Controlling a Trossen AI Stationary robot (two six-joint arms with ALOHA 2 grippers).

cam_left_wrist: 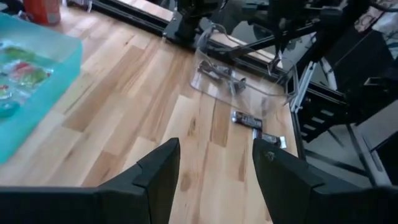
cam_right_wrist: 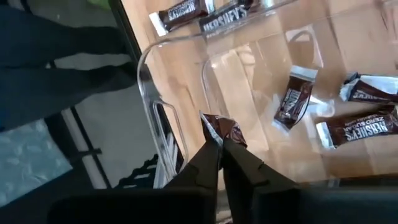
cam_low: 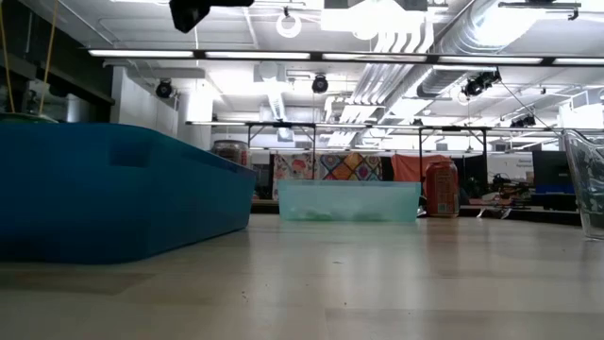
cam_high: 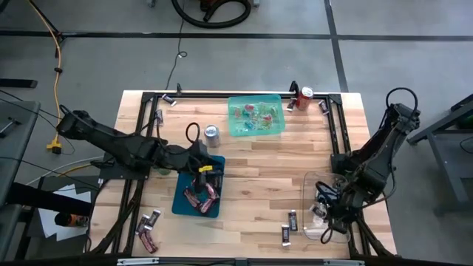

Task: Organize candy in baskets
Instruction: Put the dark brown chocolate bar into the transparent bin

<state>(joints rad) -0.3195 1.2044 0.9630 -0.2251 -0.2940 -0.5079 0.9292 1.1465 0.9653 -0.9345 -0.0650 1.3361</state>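
My right gripper [cam_right_wrist: 219, 149] is shut on a dark brown mini bar [cam_right_wrist: 225, 129] over the clear basket [cam_right_wrist: 155, 59], near its rim; in the high view the right gripper [cam_high: 326, 210] is at the table's right near corner. Several dark bars [cam_right_wrist: 292, 99] lie flat on the clear basket's floor. My left gripper [cam_left_wrist: 214, 180] is open and holds nothing. In the high view the left gripper [cam_high: 210, 173] hovers over the dark teal basket [cam_high: 182, 201], where pinkish-red bars [cam_high: 201, 196] lie. The light green basket [cam_high: 256, 116] holds green and red pieces. My right gripper pinches the dark brown mini bar between its two fingers by one crimped end of the wrapper [cam_right_wrist: 214, 132]. The fingers slant down from above. The bar is lifted clear, and the rest of it sticks out past the fingertips above the clear basket.
Loose dark bars [cam_high: 290, 226] lie on the wood left of the clear basket, and more candy [cam_high: 148, 229] lies at the near left corner. A silver can [cam_high: 212, 134] stands beside the teal basket. A red can [cam_high: 305, 96] stands by the green basket. A black frame rail [cam_high: 236, 94] runs along the far edge.
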